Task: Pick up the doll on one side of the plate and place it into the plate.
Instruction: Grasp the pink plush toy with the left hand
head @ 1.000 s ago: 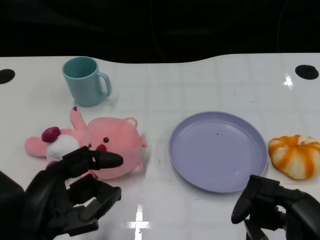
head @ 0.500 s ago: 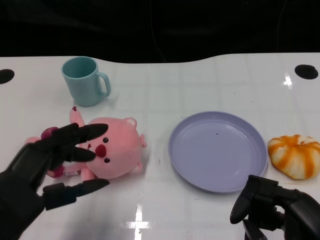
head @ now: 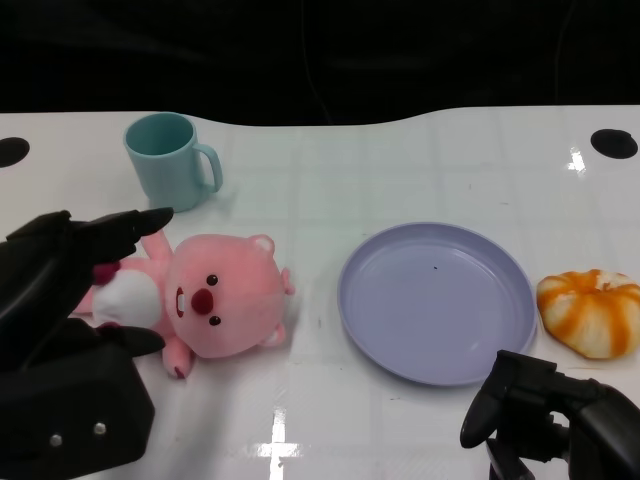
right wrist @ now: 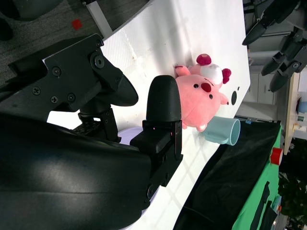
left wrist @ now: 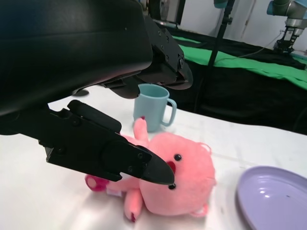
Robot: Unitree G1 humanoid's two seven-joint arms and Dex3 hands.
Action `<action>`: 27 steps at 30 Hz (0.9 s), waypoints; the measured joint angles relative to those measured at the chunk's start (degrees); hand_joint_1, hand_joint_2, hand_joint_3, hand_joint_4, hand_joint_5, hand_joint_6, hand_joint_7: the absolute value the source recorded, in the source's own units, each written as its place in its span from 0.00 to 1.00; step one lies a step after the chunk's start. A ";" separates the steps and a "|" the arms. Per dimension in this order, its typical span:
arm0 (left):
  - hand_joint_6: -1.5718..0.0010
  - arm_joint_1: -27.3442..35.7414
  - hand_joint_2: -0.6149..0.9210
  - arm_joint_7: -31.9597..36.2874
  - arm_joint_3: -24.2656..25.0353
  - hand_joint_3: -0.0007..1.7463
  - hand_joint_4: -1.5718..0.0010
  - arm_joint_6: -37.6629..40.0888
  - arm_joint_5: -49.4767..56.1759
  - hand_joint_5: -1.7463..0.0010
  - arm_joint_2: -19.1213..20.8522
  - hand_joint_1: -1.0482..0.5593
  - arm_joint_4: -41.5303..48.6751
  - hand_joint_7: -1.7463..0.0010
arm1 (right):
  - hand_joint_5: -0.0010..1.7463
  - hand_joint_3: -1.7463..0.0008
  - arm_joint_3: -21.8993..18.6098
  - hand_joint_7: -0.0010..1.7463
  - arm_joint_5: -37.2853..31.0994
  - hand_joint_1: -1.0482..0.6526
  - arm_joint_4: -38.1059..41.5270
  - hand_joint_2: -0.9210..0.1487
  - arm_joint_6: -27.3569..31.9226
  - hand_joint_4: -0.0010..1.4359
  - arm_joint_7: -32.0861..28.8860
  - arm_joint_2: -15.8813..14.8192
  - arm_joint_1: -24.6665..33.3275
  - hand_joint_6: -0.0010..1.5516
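White table (head: 400, 165) carried everything; the lilac plate (head: 436, 300) sat at its middle with nothing in it, so the placing was not yet done. Left of the plate and well apart from it, the pink doll (head: 205, 305) lay on its back, not lifted. The left hand (head: 60, 290) hovered around the doll's body with fingers spread wide, gripping nothing. The right hand (head: 545, 410) rested near the plate, fingers curled on nothing. Grasp, carry and release remained.
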 measured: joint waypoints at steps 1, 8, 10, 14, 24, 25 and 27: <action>0.81 -0.49 1.00 -0.31 -0.65 0.00 0.96 0.27 1.71 0.71 0.47 0.27 0.25 1.00 | 1.00 0.34 0.00 0.87 0.00 0.57 0.01 0.28 -0.03 0.43 0.00 0.00 0.03 0.35; 0.82 -4.28 0.99 -1.63 -4.56 0.00 0.95 1.30 8.60 0.77 1.22 0.26 4.47 1.00 | 0.99 0.36 0.00 0.86 -0.16 0.57 -0.03 0.27 -0.06 0.43 -0.03 -0.05 0.32 0.35; 0.83 -6.05 0.99 -1.90 -5.87 0.00 0.95 1.13 10.00 0.78 1.33 0.25 6.56 1.00 | 0.99 0.36 -0.03 0.86 -0.14 0.57 -0.05 0.27 0.03 0.43 -0.07 -0.04 0.39 0.35; 0.84 -9.45 1.00 -2.50 -8.90 0.00 0.96 0.71 13.28 0.79 1.55 0.23 11.62 1.00 | 1.00 0.36 -0.06 0.86 -0.14 0.57 -0.14 0.27 0.16 0.42 -0.12 -0.07 0.57 0.35; 0.83 -20.77 1.00 -2.92 -16.12 0.00 0.97 0.27 19.02 0.77 0.19 0.22 26.44 1.00 | 1.00 0.34 0.04 0.86 -0.42 0.58 -0.21 0.27 -0.59 0.42 -0.10 -0.22 0.84 0.35; 0.83 -21.92 1.00 -2.91 -16.85 0.00 0.97 0.45 19.31 0.77 -0.37 0.22 28.12 1.00 | 1.00 0.34 0.06 0.86 -0.43 0.58 -0.21 0.27 -0.65 0.43 -0.12 -0.21 0.93 0.35; 0.82 -23.84 0.99 -2.87 -18.00 0.00 0.96 0.71 19.72 0.77 -1.22 0.22 31.22 1.00 | 1.00 0.34 0.25 0.87 -0.41 0.58 -0.22 0.27 -0.90 0.43 -0.12 -0.16 1.01 0.35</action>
